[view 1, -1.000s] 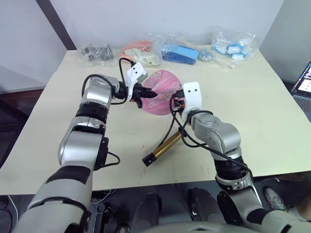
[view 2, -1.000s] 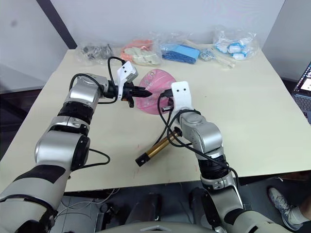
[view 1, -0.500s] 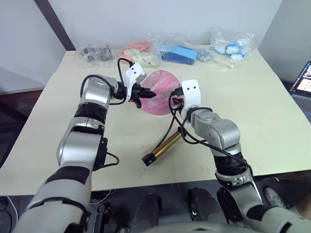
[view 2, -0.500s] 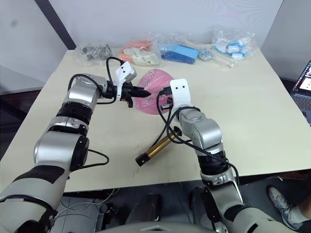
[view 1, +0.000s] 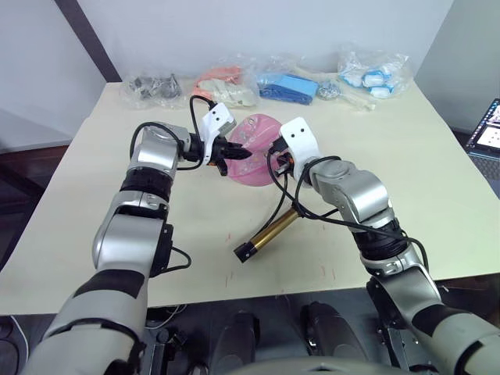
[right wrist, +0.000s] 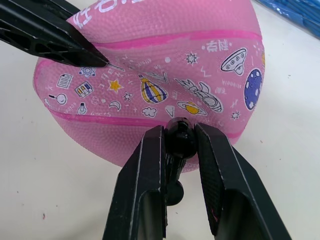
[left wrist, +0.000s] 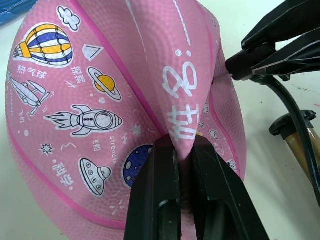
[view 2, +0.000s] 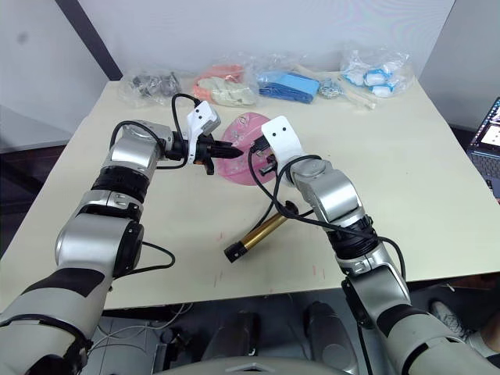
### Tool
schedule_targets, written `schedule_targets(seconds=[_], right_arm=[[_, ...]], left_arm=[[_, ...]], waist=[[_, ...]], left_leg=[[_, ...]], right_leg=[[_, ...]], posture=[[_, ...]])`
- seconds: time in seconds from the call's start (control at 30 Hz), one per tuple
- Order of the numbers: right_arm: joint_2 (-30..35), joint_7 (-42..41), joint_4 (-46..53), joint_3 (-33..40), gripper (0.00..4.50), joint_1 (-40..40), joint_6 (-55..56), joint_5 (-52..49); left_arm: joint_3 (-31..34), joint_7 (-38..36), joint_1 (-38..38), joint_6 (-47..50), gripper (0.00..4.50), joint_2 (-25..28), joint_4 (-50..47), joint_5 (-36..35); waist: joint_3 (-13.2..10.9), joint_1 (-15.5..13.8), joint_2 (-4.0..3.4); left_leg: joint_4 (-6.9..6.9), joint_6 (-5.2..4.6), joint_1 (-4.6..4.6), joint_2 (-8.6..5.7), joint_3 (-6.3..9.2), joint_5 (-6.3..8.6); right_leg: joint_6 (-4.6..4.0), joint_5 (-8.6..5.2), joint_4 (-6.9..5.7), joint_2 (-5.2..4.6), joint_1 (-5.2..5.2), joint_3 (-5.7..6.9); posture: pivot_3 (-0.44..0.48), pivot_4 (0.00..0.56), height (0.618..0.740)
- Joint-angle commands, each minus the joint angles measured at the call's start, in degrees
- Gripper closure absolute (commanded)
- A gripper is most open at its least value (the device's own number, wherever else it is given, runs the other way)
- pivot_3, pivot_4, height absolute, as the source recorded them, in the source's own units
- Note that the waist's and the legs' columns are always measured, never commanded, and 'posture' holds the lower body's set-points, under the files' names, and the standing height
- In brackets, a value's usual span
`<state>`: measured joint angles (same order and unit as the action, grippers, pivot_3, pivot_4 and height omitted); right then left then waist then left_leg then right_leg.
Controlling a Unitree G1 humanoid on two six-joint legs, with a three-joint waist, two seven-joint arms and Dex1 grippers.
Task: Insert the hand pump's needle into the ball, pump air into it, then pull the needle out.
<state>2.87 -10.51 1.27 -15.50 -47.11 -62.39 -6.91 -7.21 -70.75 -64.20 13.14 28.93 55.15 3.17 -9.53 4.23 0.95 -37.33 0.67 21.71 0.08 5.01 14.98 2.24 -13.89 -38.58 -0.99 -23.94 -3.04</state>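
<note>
Between the right gripper's point(right wrist: 175, 150) two black fingers sits the small black fitting that carries the needle point(right wrist: 178, 134), pinched firmly, its tip pressed against the lower flank of the ball point(right wrist: 165, 75). Whether the pin has gone into the valve cannot be told; the fitting hides the spot. From it the thin hose point(view 1: 286, 195) runs back to the pump point(view 1: 268, 233), whose gold barrel lies flat on the table point(view 1: 437, 187) between the two arms, nearer the robot than the ball and untouched by either gripper.

Opposite, the left gripper point(left wrist: 182, 150) is clamped on a raised fold of the ball's skin, bracing it. The ball looks slack and creased rather than round, so little or no air seems to be in it. The left gripper holds it up above the table's middle, with the two grippers meeting it from opposite sides. Clear bags of small goods point(view 1: 297, 82) lie along the far edge, side by side.

Judging from this, the step in hand is the insertion, at or just short of seating the needle. The next move likely calls for a straight push along the needle's own line while the left grip holds steady, since a soft ball will tend to give way. Pumping would then need a gripper freed for the handle.
</note>
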Motion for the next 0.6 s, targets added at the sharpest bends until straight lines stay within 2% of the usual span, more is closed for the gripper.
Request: schedule_targets(seconds=[0.03,0.6], right_arm=[[-1.38,-2.67,-1.53,-1.14,4.13,-0.49,-0.5,-1.22],[-1.88,-6.75,-12.37,-2.7,4.13,-2.51,5.82,2.07]], left_arm=[[-1.63,-0.82,2.0,0.64,4.5,-1.16,0.59,0.59],[-1.69,-0.86,2.64,1.67,4.5,-1.23,-0.12,0.37]], waist=[[0.0,0.0,0.0],[0.32,1.07,-0.19]], left_leg=[[0.0,0.0,0.0,0.0,0.0,0.0],[0.0,0.0,-0.15,0.0,0.0,0.0]], right_leg=[[0.0,0.0,-0.01,0.0,0.0,0.0],[0.0,0.0,-0.07,0.01,0.12,-0.01]], posture=[[0.0,0.15,0.74],[0.0,0.15,0.74]])
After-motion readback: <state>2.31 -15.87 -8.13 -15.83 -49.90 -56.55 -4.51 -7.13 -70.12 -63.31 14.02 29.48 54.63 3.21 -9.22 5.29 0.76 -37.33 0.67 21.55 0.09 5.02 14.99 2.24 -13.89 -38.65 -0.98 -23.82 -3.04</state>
